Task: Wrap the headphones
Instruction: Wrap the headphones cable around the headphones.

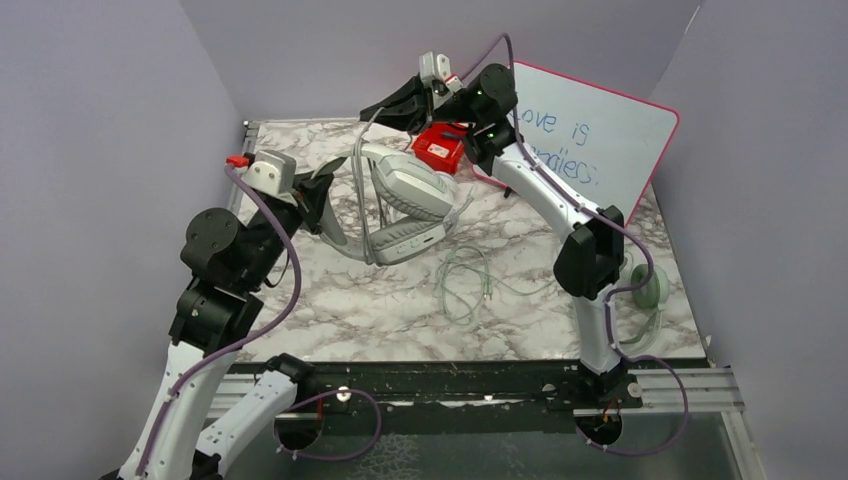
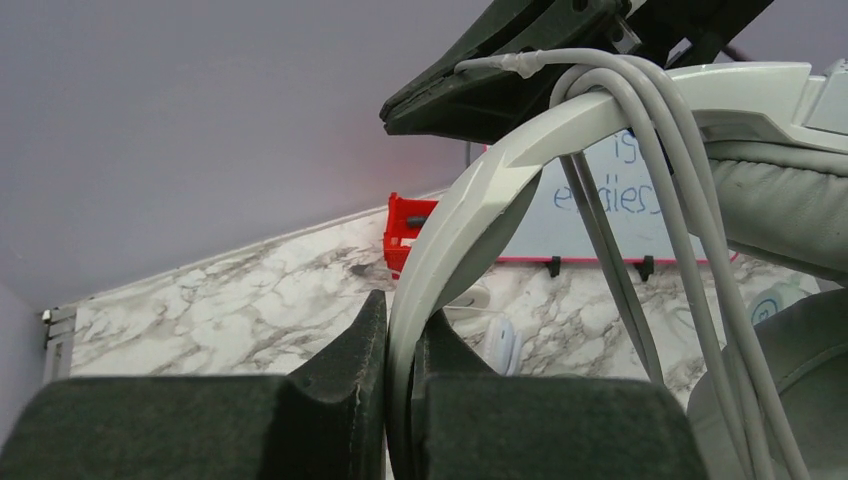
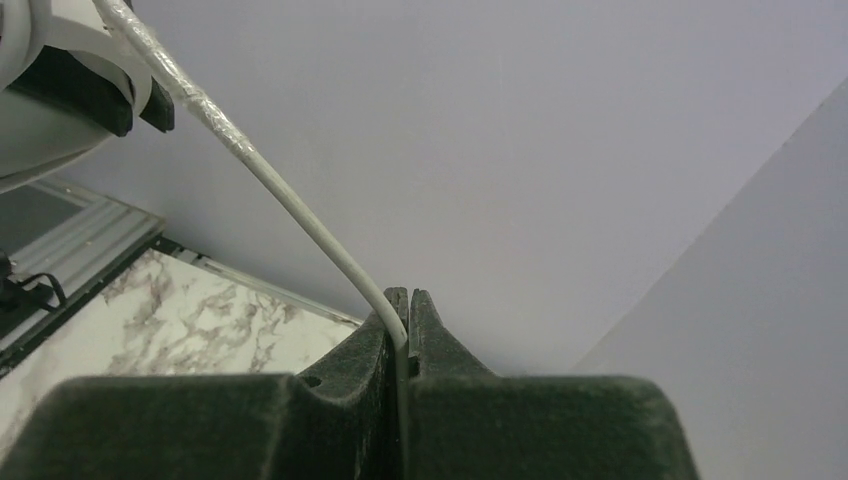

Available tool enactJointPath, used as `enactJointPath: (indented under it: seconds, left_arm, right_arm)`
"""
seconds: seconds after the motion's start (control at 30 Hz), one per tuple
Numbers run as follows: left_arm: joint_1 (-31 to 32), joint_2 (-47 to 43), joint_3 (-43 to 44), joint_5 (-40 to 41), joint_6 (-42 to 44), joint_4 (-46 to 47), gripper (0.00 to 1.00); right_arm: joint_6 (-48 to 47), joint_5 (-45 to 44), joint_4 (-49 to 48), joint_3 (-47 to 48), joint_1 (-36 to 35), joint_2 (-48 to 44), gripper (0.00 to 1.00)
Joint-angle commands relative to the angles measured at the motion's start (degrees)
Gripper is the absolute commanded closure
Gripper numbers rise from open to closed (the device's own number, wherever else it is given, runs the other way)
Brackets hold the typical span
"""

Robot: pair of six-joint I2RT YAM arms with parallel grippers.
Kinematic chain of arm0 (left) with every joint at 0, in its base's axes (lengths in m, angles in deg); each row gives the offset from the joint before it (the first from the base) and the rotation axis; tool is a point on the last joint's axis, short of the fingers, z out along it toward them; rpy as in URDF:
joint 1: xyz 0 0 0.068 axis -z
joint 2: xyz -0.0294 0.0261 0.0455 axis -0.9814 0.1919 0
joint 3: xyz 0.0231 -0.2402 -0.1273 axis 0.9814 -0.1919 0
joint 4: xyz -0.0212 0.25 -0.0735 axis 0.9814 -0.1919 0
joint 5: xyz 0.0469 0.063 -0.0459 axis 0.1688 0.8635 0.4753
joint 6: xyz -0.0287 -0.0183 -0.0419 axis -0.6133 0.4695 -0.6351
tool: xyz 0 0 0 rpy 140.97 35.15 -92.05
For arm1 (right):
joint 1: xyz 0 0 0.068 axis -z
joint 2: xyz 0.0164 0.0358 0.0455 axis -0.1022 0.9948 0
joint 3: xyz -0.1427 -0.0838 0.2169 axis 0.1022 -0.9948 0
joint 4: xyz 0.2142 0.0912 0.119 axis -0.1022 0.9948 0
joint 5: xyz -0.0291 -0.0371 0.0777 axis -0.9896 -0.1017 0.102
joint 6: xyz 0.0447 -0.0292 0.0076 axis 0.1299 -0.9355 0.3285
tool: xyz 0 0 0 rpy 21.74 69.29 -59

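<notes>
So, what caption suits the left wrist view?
Left jaws pinch the headband of the white headphones, cable draped over.

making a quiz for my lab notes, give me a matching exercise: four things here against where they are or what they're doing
Things:
1. left end effector
2. right end effector
3. red box
4. mint headphones

Places or states:
a. lying at the right edge of the table
b. shut on the white headband
c. at the back, beside the whiteboard
d. shut on the thin cable

Pairs: 1-b, 2-d, 3-c, 4-a
</notes>
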Motion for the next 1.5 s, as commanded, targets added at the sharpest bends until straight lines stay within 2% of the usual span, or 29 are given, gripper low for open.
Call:
enactJointPath:
  seconds: [0.0,0.13,0.2,0.3,0.4,0.6,0.67,0.77,1.03,1.17,1.27,1.37,1.47]
  left_arm:
    - [0.31,-1.20,7.04,-0.79,-11.86,13.74,1.00]
    - [0.31,2.64,11.96,5.19,-15.50,14.23,1.00]
    - [0.31,5.18,15.07,8.50,-16.27,14.17,1.00]
    - [0.31,9.79,20.54,12.42,-16.12,13.45,1.00]
    - [0.28,14.07,25.27,16.16,-15.41,13.72,1.00]
    - [0.36,24.86,35.47,28.22,-7.82,12.72,1.00]
    - [0.27,30.06,41.62,32.01,-4.13,9.29,1.00]
    - [0.15,38.47,53.32,36.98,0.79,1.35,1.00]
    - [-2.09,43.75,57.73,41.65,6.43,5.16,1.00]
    - [-5.51,47.46,62.94,43.41,7.80,4.42,1.00]
    - [-7.56,49.10,65.14,46.34,7.58,5.18,1.00]
    - [-8.01,49.30,62.22,50.70,7.13,10.74,1.00]
    - [-8.40,51.26,62.63,50.17,4.37,12.65,1.00]
  right_arm:
    - [15.20,-1.60,-8.90,2.54,1.18,4.00,0.96]
    - [25.07,-4.52,-16.77,0.00,0.25,4.43,0.93]
    - [25.20,-6.62,-15.31,-0.77,-0.74,4.35,0.93]
    - [26.87,-14.85,-12.79,-3.23,-1.52,3.82,0.94]
    - [29.95,-18.02,-13.37,-4.31,-1.78,4.59,0.94]
    - [32.14,-21.37,-13.45,-4.63,-2.06,6.73,0.95]
    - [31.33,-22.05,-12.62,-5.37,-2.08,6.58,0.99]
    - [29.36,-23.55,-12.13,-8.14,-2.07,5.14,1.00]
    - [27.32,-23.56,-13.31,-13.72,-1.89,3.74,1.00]
    - [26.96,-23.27,-15.42,-15.87,-1.82,3.20,1.00]
    - [27.03,-23.34,-15.14,-14.80,-1.82,3.72,1.00]
    - [28.01,-22.88,-15.57,-12.91,-1.86,4.66,1.00]
    - [29.20,-22.88,-16.36,-11.11,-1.93,6.10,0.99]
